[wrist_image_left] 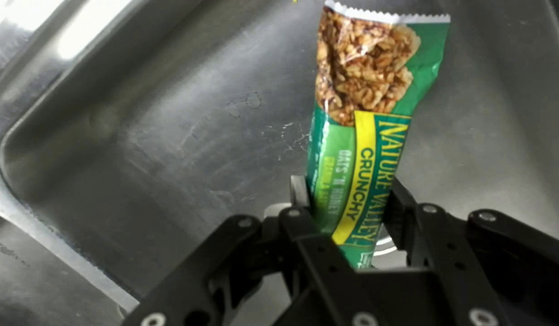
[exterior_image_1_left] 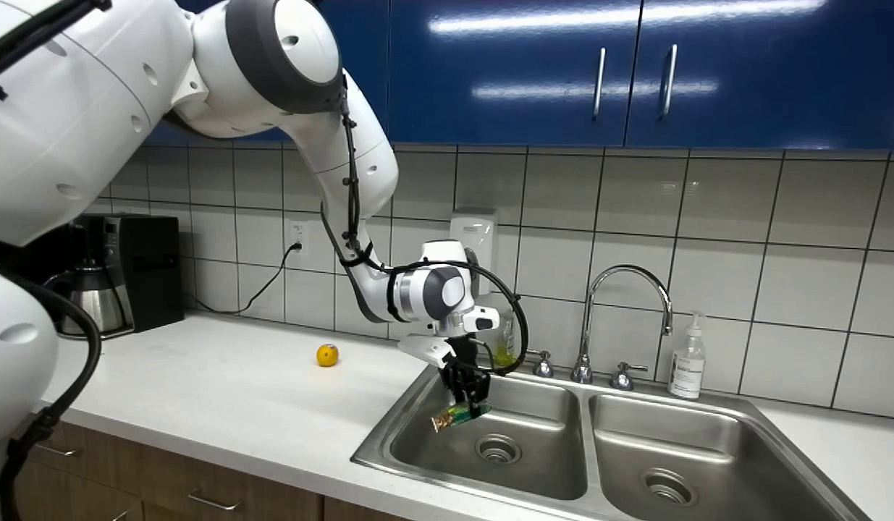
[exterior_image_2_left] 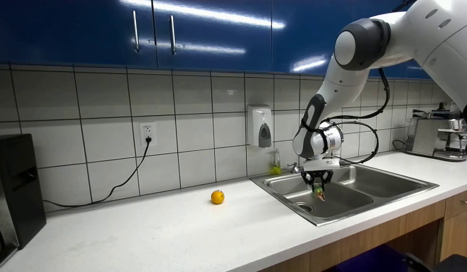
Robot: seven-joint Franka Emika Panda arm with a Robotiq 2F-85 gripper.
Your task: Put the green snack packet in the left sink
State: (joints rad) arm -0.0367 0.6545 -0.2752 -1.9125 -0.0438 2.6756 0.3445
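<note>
over left sink (exterior_image_1_left: 541, 434), green packet (wrist_image_left: 363, 140), between jaws

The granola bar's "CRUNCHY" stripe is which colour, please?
The stripe is yellow, clearest in the wrist view.

The snack packet (wrist_image_left: 358, 154) hangs over the left sink (exterior_image_1_left: 544, 445).

Over the link I read the left sink (exterior_image_1_left: 551, 434) as satin metal. Above it I have the green snack packet (wrist_image_left: 360, 149) in glossy, plastic-looking film. My end effector (wrist_image_left: 350, 192) looks matt, its screw heads (wrist_image_left: 484, 316) bright metal. Around the left sink the table (exterior_image_2_left: 142, 234) is smooth; behind it, shiny tiles (exterior_image_1_left: 638, 194) and a mirror-bright tap (exterior_image_1_left: 583, 367); overhead, high-gloss cabinets (exterior_image_1_left: 519, 58); below, wood-grain panelling (exterior_image_2_left: 388, 226).
</note>
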